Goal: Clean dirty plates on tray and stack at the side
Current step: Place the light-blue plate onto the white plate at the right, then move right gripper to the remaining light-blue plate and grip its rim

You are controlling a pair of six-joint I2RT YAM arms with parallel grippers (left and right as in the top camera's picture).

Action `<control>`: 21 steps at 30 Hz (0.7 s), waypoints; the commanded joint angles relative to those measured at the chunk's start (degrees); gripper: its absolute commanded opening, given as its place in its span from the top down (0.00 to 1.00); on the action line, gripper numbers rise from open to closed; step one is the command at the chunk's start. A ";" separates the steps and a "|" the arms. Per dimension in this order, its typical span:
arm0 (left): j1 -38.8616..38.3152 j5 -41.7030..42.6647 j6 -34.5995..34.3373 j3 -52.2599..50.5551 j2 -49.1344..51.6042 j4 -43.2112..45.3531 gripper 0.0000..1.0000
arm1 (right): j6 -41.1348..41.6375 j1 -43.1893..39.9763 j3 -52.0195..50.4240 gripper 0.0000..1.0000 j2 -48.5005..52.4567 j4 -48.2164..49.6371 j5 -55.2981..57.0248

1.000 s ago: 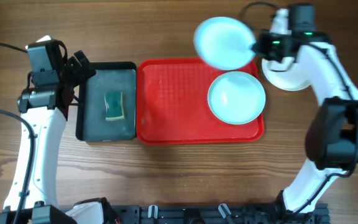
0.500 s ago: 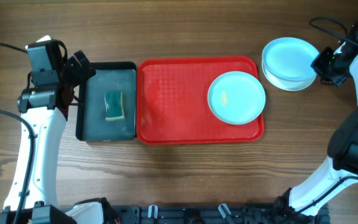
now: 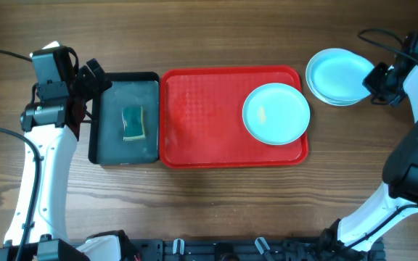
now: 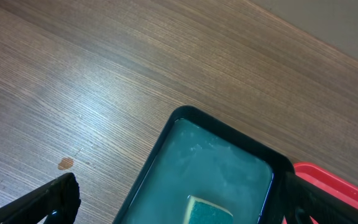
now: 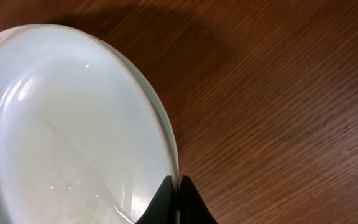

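Observation:
The red tray [image 3: 202, 123] lies mid-table with one aqua plate [image 3: 276, 113] on its right part; a small yellowish smear shows on that plate. To the right of the tray, a second aqua plate [image 3: 337, 72] rests on a white plate [image 3: 332, 99] on the table. My right gripper [image 3: 373, 77] is shut on the right rim of the upper aqua plate [image 5: 73, 130], its fingers [image 5: 179, 186] pinching the edge. My left gripper [image 3: 91, 81] is open above the far left corner of the black tray [image 3: 107, 148], its fingertips at the lower corners of the left wrist view [image 4: 179, 202].
The black tray [image 4: 229, 162] holds shallow water and a green sponge [image 3: 133, 123], which also shows in the left wrist view [image 4: 210, 211]. A small brown spot [image 4: 66, 163] marks the wood left of it.
My right gripper carried the aqua plate from above the tray's far edge to the right and set it on the white plate. The left arm has not moved.

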 commanded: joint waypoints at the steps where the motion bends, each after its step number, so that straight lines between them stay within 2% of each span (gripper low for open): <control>1: 0.20 -0.33 -0.50 0.28 0.04 0.15 0.00 | 0.26 0.44 -0.15 0.94 0.57 0.66 -1.84; 5: 0.20 -0.33 -0.50 0.28 0.04 0.15 0.00 | -0.70 0.44 -0.13 0.70 0.55 0.07 -2.08; 8: 0.20 -0.33 -0.50 0.28 0.04 0.15 0.00 | -3.48 0.46 2.21 0.60 -2.01 -3.02 -2.05; 9: 0.20 -0.33 -0.50 0.28 0.04 0.17 0.00 | -5.29 0.63 3.61 0.51 -3.76 -4.57 -2.14; 11: 0.20 -0.33 -0.50 0.28 0.04 0.15 0.00 | -8.52 1.22 5.90 0.39 -7.04 -8.13 -5.99; 12: 0.20 -0.33 -0.50 0.28 0.04 0.15 0.00 | -9.31 1.64 6.73 0.36 -8.57 -9.75 -8.41; 15: 0.20 -0.33 -0.50 0.26 0.04 0.15 0.00 | -11.80 3.98 7.21 0.33 -13.79 -17.03 -15.39; 17: 0.20 -0.33 -0.50 0.28 0.04 0.15 0.00 | -13.11 8.00 7.06 0.33 -15.04 -25.94 -14.95; 19: 0.20 -0.33 -0.50 0.28 0.04 0.15 0.00 | -13.27 11.52 4.87 0.34 -14.93 -27.78 -13.77; 21: 0.20 -0.33 -0.50 0.28 0.04 0.15 0.00 | -12.94 15.98 1.09 0.41 -14.80 -26.14 -9.03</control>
